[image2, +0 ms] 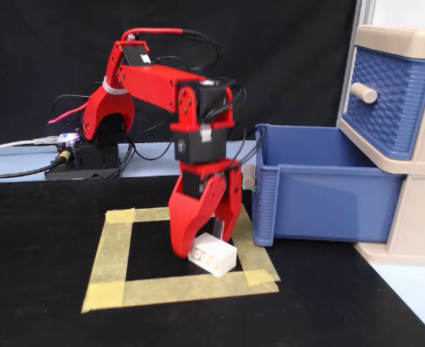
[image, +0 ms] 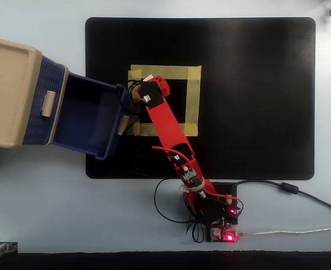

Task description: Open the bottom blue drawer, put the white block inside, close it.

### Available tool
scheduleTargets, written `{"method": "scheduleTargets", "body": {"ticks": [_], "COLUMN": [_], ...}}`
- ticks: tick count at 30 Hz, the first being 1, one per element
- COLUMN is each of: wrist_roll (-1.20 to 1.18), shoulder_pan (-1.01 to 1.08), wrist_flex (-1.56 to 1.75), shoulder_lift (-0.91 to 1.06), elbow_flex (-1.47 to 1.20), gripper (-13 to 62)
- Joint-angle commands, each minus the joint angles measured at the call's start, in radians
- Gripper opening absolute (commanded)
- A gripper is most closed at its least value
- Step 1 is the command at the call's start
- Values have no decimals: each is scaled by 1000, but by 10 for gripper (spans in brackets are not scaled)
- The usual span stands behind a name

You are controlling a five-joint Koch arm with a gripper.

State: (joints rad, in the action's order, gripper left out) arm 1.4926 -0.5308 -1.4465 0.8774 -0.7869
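Now at the Tape Square: Red Gripper Closes Around White Block

Down on the black mat [image2: 46, 303], the white block [image2: 212, 254] sits inside the yellow tape square [image2: 111, 249], the red gripper [image2: 205, 242] straddling it with fingers parted around its sides. Just beside them, the bottom blue drawer [image2: 328, 191] stands pulled out from the beige cabinet [image: 8, 93].

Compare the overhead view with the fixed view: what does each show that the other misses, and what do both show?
Only the overhead view shows the whole black mat and the cabinet's top. Only the fixed view shows the white block, with the gripper lowered around it. Both show the open bottom drawer, the tape square and the red arm.
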Motion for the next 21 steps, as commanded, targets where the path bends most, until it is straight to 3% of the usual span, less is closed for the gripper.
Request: {"method": "scheduleTargets", "body": {"ticks": [1,11,14,17,21], "wrist_roll": [-2,-5,3,15,18], "shoulder_pan": [-17,-9,9,51,89], "wrist_flex": [20,60,51,28,-11], "shoulder_lift": [14,-66,-60,-46,28], "elbow_flex": [44,143,140,143,146], "gripper": [337,315,178,-83,-81]}}
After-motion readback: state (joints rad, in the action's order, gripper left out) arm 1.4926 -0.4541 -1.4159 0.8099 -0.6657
